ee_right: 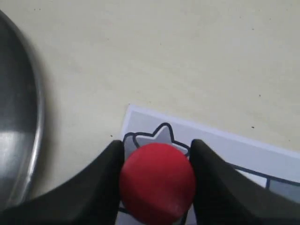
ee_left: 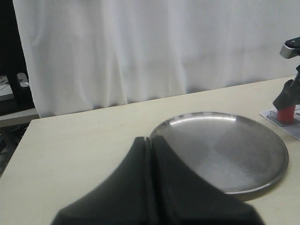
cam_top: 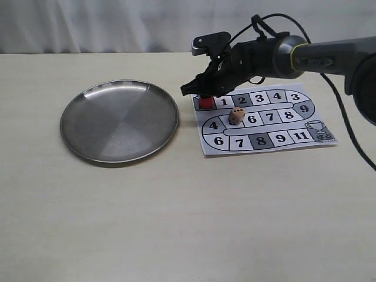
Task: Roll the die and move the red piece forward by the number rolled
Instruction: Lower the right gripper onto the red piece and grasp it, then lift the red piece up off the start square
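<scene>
The red piece (cam_top: 205, 102) stands on the star square at the left end of the paper game board (cam_top: 305, 138). My right gripper (cam_top: 202, 94) reaches over it, and its two black fingers press against both sides of the red piece (ee_right: 157, 183). The tan die (cam_top: 236, 116) rests on the board near the square marked 6, apart from the gripper. My left gripper (ee_left: 151, 140) hovers over the table by the steel plate (ee_left: 225, 152), fingers pressed together with nothing between them. From there the red piece (ee_left: 285, 114) shows far off under the other arm.
A round steel plate (cam_top: 119, 120) lies left of the board, its rim close to the star square. A black cable (cam_top: 346, 126) from the right arm trails past the board's right end. White curtain backs the table.
</scene>
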Controlling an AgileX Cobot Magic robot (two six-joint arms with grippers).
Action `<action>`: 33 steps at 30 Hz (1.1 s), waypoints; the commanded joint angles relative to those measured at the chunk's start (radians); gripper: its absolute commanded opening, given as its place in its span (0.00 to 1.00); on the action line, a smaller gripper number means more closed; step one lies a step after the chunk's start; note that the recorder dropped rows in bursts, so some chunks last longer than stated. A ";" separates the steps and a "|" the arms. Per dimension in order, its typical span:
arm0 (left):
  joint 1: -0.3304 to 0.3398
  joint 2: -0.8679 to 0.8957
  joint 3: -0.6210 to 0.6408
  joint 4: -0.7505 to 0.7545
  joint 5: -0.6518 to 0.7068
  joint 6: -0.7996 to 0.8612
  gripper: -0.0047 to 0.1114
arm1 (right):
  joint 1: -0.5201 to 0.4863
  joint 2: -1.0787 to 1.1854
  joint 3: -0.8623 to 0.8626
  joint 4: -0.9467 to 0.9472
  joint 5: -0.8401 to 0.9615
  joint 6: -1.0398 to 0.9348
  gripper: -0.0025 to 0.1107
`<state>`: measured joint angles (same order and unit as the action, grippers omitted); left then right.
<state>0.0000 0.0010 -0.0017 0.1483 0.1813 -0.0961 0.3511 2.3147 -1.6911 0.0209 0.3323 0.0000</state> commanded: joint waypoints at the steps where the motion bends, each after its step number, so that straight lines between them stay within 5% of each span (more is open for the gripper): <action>1: -0.001 -0.001 0.002 -0.004 -0.008 -0.002 0.04 | -0.008 -0.091 -0.007 0.001 0.017 -0.007 0.06; 12: -0.001 -0.001 0.002 -0.004 -0.008 -0.002 0.04 | -0.071 -0.250 -0.007 -0.037 0.085 -0.007 0.06; 33: -0.001 -0.001 0.002 -0.004 -0.008 -0.002 0.04 | -0.070 -0.015 0.022 -0.037 0.065 -0.007 0.06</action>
<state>0.0000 0.0010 -0.0017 0.1483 0.1813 -0.0961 0.2801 2.3062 -1.6693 -0.0084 0.3887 0.0000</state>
